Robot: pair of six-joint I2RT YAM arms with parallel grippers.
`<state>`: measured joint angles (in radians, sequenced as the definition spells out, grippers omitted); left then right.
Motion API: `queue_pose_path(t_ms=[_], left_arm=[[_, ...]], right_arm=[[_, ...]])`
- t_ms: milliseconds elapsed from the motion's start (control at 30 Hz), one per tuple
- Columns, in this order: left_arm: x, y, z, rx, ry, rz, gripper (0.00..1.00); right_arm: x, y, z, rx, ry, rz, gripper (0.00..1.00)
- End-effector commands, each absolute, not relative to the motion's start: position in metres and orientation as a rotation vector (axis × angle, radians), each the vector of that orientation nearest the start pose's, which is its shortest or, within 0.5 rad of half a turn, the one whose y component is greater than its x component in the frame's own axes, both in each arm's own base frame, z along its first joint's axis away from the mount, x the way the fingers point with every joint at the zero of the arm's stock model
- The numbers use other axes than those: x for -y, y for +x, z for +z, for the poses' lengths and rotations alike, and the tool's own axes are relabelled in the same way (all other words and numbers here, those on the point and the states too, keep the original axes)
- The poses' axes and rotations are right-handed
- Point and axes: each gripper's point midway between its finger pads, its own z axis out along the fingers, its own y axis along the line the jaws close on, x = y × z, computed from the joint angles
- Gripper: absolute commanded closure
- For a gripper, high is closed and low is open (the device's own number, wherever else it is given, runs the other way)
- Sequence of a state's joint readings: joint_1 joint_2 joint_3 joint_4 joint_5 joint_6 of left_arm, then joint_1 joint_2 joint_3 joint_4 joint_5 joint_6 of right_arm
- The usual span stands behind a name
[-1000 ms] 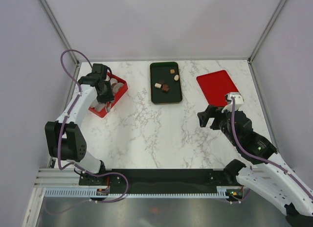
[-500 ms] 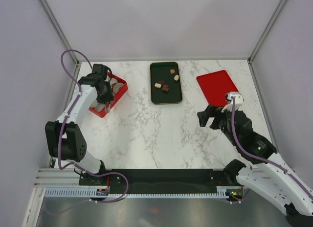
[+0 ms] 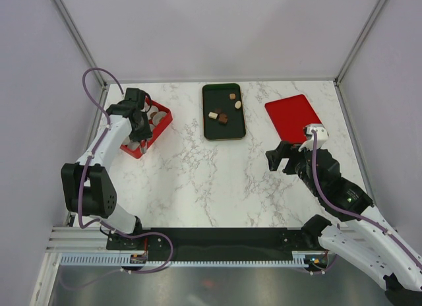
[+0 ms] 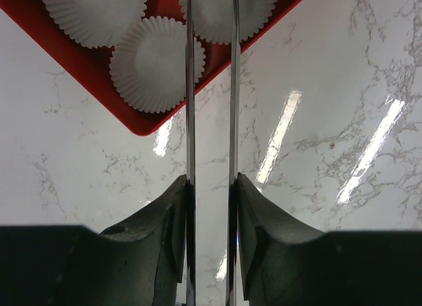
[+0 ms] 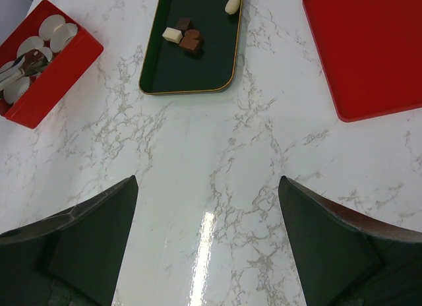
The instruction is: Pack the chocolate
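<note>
Chocolate (image 5: 190,41): several pieces on dark tray (image 5: 191,72), unpacked. Left tool (image 4: 211,187) clamped on metal tongs (image 4: 190,88) over paper cups (image 4: 157,65), apparently fetching one; right tool (image 5: 208,207) apart. Next: nip one cup's rim.

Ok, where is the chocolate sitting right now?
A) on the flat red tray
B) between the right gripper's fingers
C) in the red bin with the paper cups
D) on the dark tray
D: the chocolate pieces lie on the dark tray; the red bin holds paper cups, and the right gripper stands open with nothing in it.
</note>
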<state>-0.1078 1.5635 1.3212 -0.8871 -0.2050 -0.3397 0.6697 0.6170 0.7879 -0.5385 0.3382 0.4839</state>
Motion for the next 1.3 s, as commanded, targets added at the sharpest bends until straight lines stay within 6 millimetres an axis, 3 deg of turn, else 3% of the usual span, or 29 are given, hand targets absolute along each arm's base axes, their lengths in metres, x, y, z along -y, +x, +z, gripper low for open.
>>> queue_pose_path(t_ms=[0,333,567,733,867,1000,1100,1200,1267], left_arm=[[0.014,0.345,0.144,-2.607,-0.339,0.126,0.61],[0.013,0.339,0.148,-2.608,-0.332,0.132,0.55],[0.011,0.342,0.162,-2.572,-0.330,0.135,0.54],[0.013,0.350,0.193,-2.516,-0.320,0.106,0.52],[0.027,0.358,0.218,-2.471,-0.275,0.008,0.51],[0.055,0.367,0.242,-2.421,-0.189,-0.070,0.51],[0.090,0.370,0.248,-2.413,-0.109,-0.115,0.51],[0.153,0.367,0.245,-2.414,0.057,-0.156,0.51],[0.181,0.369,0.243,-2.402,0.123,-0.175,0.51]], right_arm=[[-0.127,0.225,0.259,-1.900,0.066,0.472,0.04],[-0.128,0.225,0.260,-1.898,0.065,0.479,0.04],[-0.128,0.223,0.262,-1.892,0.060,0.492,0.04],[-0.128,0.223,0.265,-1.885,0.062,0.498,0.04],[-0.128,0.223,0.265,-1.886,0.067,0.502,0.04],[-0.129,0.223,0.262,-1.894,0.065,0.499,0.04],[-0.129,0.224,0.262,-1.896,0.069,0.499,0.04],[-0.127,0.224,0.262,-1.892,0.074,0.490,0.04],[-0.126,0.224,0.261,-1.891,0.076,0.485,0.04]])
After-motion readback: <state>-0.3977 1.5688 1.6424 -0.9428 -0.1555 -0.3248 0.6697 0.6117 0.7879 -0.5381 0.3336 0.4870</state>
